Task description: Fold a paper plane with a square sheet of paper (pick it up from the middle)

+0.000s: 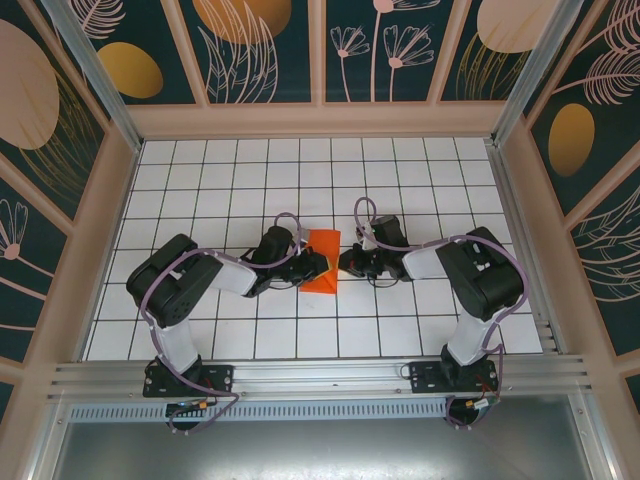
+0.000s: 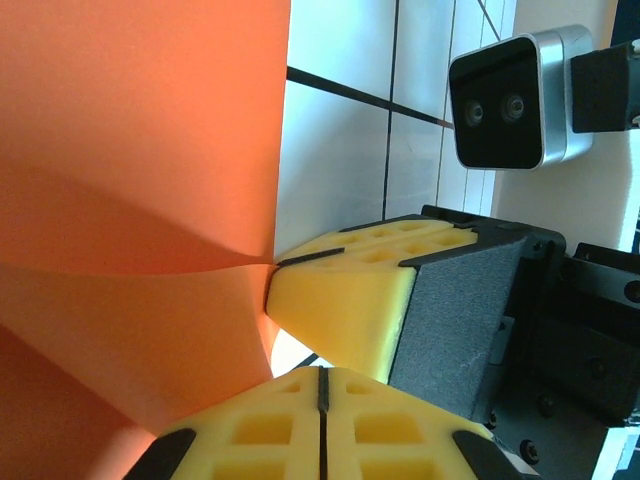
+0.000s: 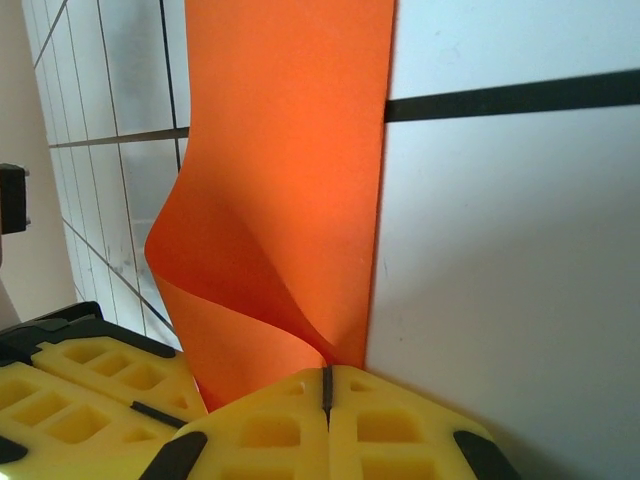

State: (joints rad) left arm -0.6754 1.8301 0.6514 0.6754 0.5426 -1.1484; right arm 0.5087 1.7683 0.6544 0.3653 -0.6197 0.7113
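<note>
- Top external: your orange paper sheet (image 1: 325, 250) lies on the tiled table (image 1: 250, 180) between the two claws, its long axis running away from the bases. The left gripper (image 1: 298, 270) sits over its left half; the right gripper (image 1: 352, 263) meets its right edge.
- Left wrist: your left gripper (image 2: 320, 385) has its pads pressed together with no paper in the seam. The sheet (image 2: 140, 150) rises just left of it, creased where the right gripper (image 2: 285, 280) bites.
- Right wrist: your right gripper (image 3: 325, 385) is clamped on the sheet's (image 3: 290, 150) edge, and the paper curls up and away from it. I judge any fold turns on this pinch.
</note>
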